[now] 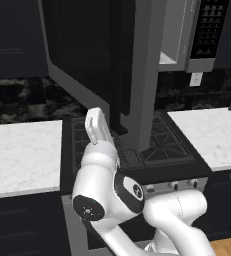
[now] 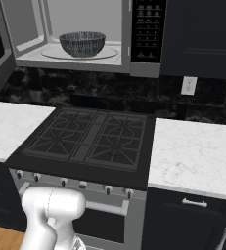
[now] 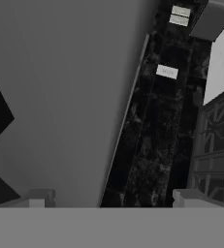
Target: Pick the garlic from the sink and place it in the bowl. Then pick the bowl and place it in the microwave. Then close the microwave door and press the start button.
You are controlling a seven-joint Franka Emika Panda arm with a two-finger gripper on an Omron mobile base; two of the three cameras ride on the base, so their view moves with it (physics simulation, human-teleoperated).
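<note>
We see the ribbed, dark blue-grey bowl point(image 2: 82, 43) sitting on the round pale turntable inside the microwave point(image 2: 80, 36), a steel box with a black button panel point(image 2: 146, 30) at its right. The garlic cannot be made out in it. The microwave door point(image 1: 94, 60), a wide dark-glass panel in a steel frame, stands swung open over the black grated stove point(image 2: 90, 139). White marbled countertop point(image 2: 195, 154) flanks the stove. Our hand point(image 3: 114, 199) is open, its finger tips point(image 3: 40, 197) spread wide beside the door's flat grey face, holding nothing
</note>
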